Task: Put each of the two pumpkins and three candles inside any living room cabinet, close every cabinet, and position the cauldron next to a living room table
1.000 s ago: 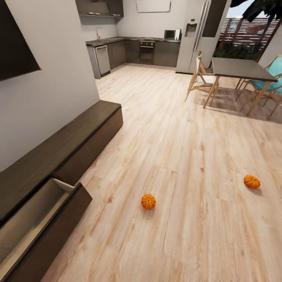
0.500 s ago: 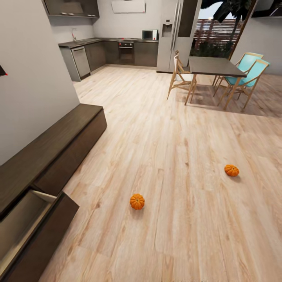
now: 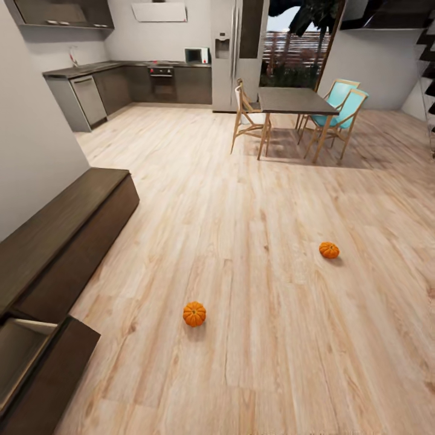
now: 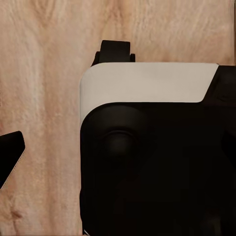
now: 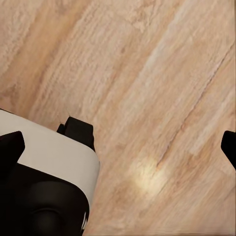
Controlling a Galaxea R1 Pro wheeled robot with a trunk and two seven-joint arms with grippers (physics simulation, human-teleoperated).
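Two orange pumpkins lie on the wooden floor in the head view, one near the middle (image 3: 194, 314) and one further right (image 3: 329, 249). The long dark-brown cabinet (image 3: 57, 232) runs along the left wall, with its nearest drawer (image 3: 45, 377) pulled open and nothing visible in the part that shows. My left gripper (image 4: 118, 157) hangs over bare floor, one dark fingertip (image 4: 10, 157) at the picture's edge, part of my own body behind it. My right gripper (image 5: 118, 147) is open over bare floor, fingertips (image 5: 11, 147) wide apart. Candles, cauldron and coffee table are out of view.
A dark dining table (image 3: 296, 99) with wooden and teal chairs (image 3: 338, 109) stands at the back. Behind it are a fridge (image 3: 232, 54) and kitchen counters (image 3: 121, 84). Stair treads (image 3: 426, 54) show at the far right. Open floor lies between me and the pumpkins.
The head view has swung to the right, so the cabinet, pumpkins and dining table sit further left in the picture. The pumpkins themselves have not moved on the floor.
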